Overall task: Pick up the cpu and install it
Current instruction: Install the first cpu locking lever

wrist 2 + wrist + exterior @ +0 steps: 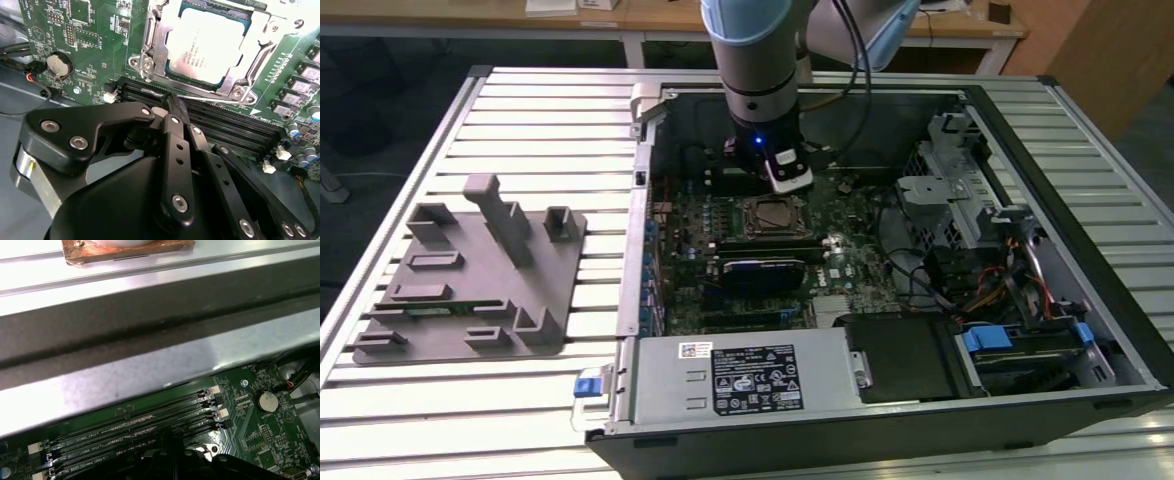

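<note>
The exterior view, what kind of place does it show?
Probably a lab or workshop for computer assembly: an open computer case lies on a slatted metal table, a grey holder block beside it, with wooden desks behind. The cpu sits in its socket.

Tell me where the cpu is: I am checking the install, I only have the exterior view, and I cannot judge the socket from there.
Observer: In the second wrist view the cpu lies flat in the socket, with the metal frame around its edges.
Operator: Is the gripper carrying anything?
Observer: No. In that same view the gripper is shut with nothing between its tips, which hang over the memory slots beside the socket.
Operator: Are those slots filled?
Observer: No, in the first wrist view the long slots are empty.
</note>
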You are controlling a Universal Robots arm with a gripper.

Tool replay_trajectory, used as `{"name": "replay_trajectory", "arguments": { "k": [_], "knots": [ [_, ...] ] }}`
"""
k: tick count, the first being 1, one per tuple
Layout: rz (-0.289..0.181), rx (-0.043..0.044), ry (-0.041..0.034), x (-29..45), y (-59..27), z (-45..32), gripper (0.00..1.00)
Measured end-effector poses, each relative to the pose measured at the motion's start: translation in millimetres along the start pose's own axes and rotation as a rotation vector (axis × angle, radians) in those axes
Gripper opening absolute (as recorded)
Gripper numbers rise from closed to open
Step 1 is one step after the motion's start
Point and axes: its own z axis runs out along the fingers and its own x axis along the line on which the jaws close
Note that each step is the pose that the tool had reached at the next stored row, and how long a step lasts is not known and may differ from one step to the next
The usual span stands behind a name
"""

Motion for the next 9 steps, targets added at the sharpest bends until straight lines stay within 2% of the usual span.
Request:
{"name": "replay_trajectory", "arguments": {
  "k": [9],
  "knots": [
    [-0.024,0.0060,0.0036,0.2,-1.5,3.7,0.11]
  ]
}}
